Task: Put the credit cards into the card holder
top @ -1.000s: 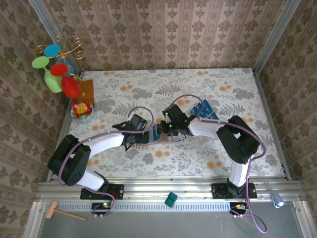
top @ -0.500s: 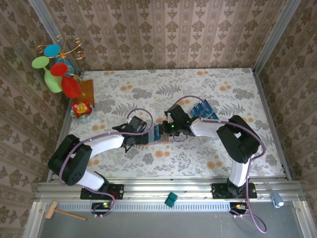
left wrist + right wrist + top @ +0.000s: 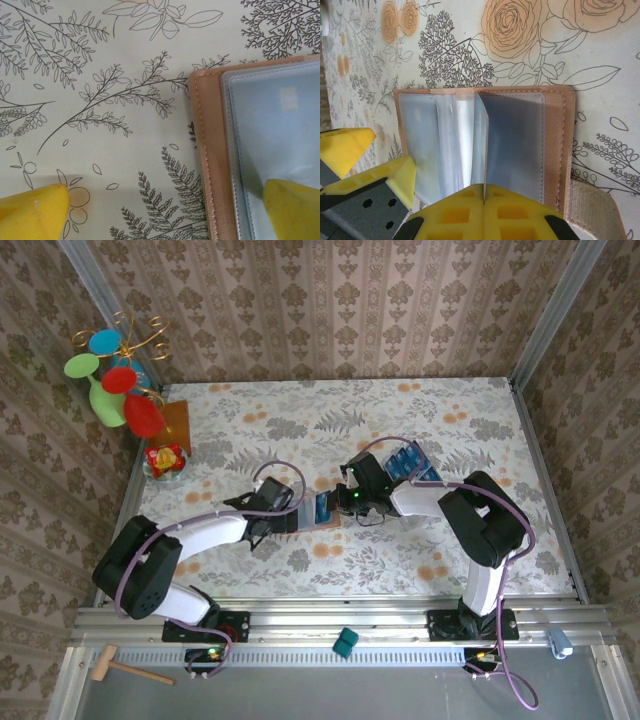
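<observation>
**Card holder.** The card holder [image 3: 322, 508] lies open and flat on the floral tablecloth [image 3: 450, 410], near the middle of the table and slightly toward the near edge. In the right wrist view its pinkish-brown, stitched cover [image 3: 555, 145] frames clear plastic sleeves over a grey-blue lining. One sleeve leaf [image 3: 480, 135] stands upright along the centre fold. A closing strap [image 3: 595, 205] projects from one corner. Whether any sleeve holds a card cannot be determined.

**Grippers.** The right gripper [image 3: 484, 200] meets the holder from the right. Its yellow fingers are pressed together, pinching the edge of the upright leaf. The left gripper [image 3: 165, 195] sits at the holder's left edge with its fingers spread wide. One fingertip [image 3: 295, 205] is over the sleeve surface and the other [image 3: 32, 210] is over bare cloth. Both grippers crowd the holder.

**Credit cards.** The blue credit cards [image 3: 408, 460] stand in a clear tray [image 3: 428, 472], to the far right of the holder and beside the right arm.

**Surroundings.**
- An amber square [image 3: 175, 420] lies at the far left.
- A coloured ornament [image 3: 115, 370] stands beside the amber square.
- A red and yellow packet [image 3: 163, 460] lies just nearer than the ornament.
- A wooden mallet [image 3: 120, 668] and a small green block [image 3: 345, 642] lie on the near rail.
</observation>
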Controlling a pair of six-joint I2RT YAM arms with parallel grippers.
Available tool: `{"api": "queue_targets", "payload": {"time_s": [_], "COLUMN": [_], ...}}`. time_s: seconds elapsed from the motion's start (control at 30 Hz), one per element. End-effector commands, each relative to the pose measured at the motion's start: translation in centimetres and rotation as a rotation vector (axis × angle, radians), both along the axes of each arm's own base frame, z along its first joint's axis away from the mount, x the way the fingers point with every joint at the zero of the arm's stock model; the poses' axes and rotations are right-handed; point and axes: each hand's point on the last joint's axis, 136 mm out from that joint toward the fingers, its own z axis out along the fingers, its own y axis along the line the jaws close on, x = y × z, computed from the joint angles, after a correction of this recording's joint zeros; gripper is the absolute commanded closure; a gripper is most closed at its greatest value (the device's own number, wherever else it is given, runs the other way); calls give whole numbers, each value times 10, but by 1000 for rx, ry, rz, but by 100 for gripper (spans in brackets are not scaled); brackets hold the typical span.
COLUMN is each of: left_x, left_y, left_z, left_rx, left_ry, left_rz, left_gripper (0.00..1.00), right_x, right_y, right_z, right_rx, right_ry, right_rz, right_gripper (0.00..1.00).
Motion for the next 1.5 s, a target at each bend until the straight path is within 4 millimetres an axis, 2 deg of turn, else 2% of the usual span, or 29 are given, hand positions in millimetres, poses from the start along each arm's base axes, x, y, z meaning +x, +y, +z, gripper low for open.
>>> {"api": "queue_targets", "payload": {"time_s": [0.0, 0.17, 0.37, 0.6, 0.93, 1.47], "left_x": [-16, -18, -18, -18, -16, -18], "left_y": [22, 24, 26, 25, 26, 28], "left_z": [-11, -10, -9, -8, -6, -7], "left_rx": [66, 69, 72, 73, 77, 83], "left_ry": [50, 51, 50, 47, 42, 45], "left_rz": [34, 38, 41, 40, 41, 42], "left_gripper": [0, 0, 0, 0, 0, 0], "right_x": [-6, -2, 1, 3, 5, 8], "right_y": [-6, -2, 5, 14, 27, 27], "right_z": [-14, 2, 34, 49, 44, 19], "right_rx": [-3, 63, 145, 229, 271, 273], "right_ry": [47, 14, -87, -148, -165, -189], "right_rz": [-7, 22, 84, 116, 129, 123], "right_gripper": [100, 100, 100, 100, 100, 100]}}
